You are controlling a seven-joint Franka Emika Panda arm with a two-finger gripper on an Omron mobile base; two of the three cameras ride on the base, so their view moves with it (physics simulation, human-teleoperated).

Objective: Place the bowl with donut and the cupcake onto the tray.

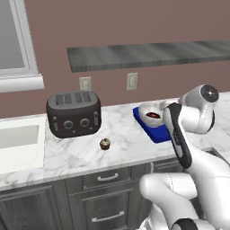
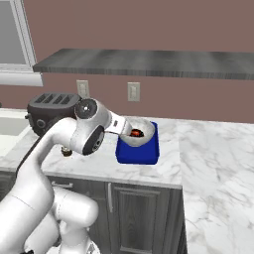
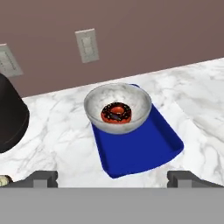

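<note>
My marble desk [image 1: 126, 134] runs wide under me, its front edge above the dark drawers, with bare stone stretching toward three o'clock in the right base view. The black toaster [image 1: 73, 113] sits near the wall at about nine o'clock from the tray, well apart from it, with open stone between. The blue tray [image 3: 144, 151] lies flat on the desk at an angle, its far end toward the wall; in my hand view its near half is bare blue out to the raised rim. The pale bowl [image 3: 118, 107] stands upright on the tray's far end, at about eleven o'clock from the tray's middle, its rim overhanging the tray's far edge. The dark donut [image 3: 117, 112] lies in the bowl's bottom. The cupcake [image 1: 105, 143] stands alone on the desk near the front edge, at about five o'clock from the toaster, with clear stone all round. My pincer [image 3: 112, 179] hangs back from the tray's near end, jaws spread wide, holding nothing.
</note>
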